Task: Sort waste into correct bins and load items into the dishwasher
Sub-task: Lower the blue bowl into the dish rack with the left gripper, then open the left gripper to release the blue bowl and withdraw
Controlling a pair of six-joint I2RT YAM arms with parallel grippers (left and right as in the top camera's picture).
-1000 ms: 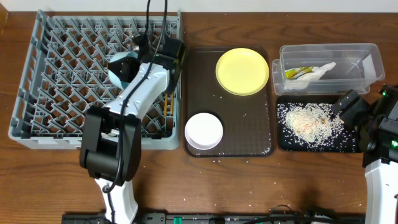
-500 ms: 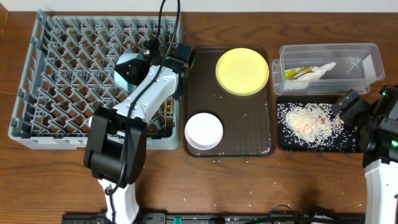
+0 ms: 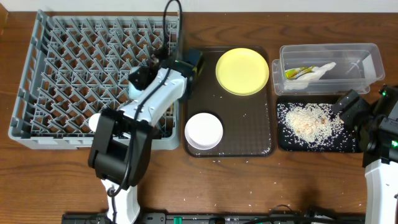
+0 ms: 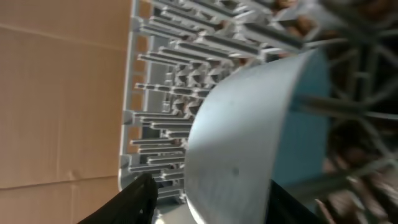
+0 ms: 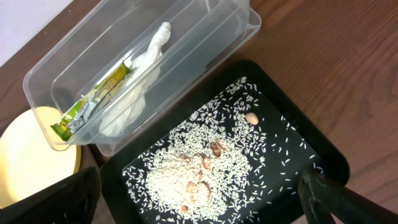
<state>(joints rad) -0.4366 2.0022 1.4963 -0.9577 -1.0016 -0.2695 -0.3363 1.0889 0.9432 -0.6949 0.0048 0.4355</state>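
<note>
The light blue bowl (image 4: pixel 242 130) stood on its edge among the pegs of the grey dish rack (image 3: pixel 62 74), close to the rack's right side. From overhead the left arm (image 3: pixel 155 99) lay across that part of the rack and hid the bowl.

In the left wrist view, the left gripper (image 4: pixel 214 199) had its two black fingers (image 4: pixel 134 199) partly spread, with the bottom of the bowl between them. That picture was blurred, so I could not tell whether the fingers pressed on the bowl or only sat on either side of it.

The right gripper (image 5: pixel 199 177) hung over the far right part of the black tray (image 3: pixel 348 144). Its fingers were spread wide and held nothing.

A heap of white rice (image 5: pixel 186 174) with a few brownish bits lay in the black tray. Behind it and just beside it sat the clear tub (image 3: pixel 373 53), which held the crumpled napkin (image 5: pixel 140 81) and the yellow-green wrapper (image 5: pixel 93 102).

The yellow plate (image 3: pixel 242 71) lay at the far end of the brown tray (image 3: pixel 249 124). The white bowl (image 3: pixel 204 130) sat at the tray's near left corner. A few loose grains lay on the brown tray and on the table (image 3: pixel 249 186) in front of it.
</note>
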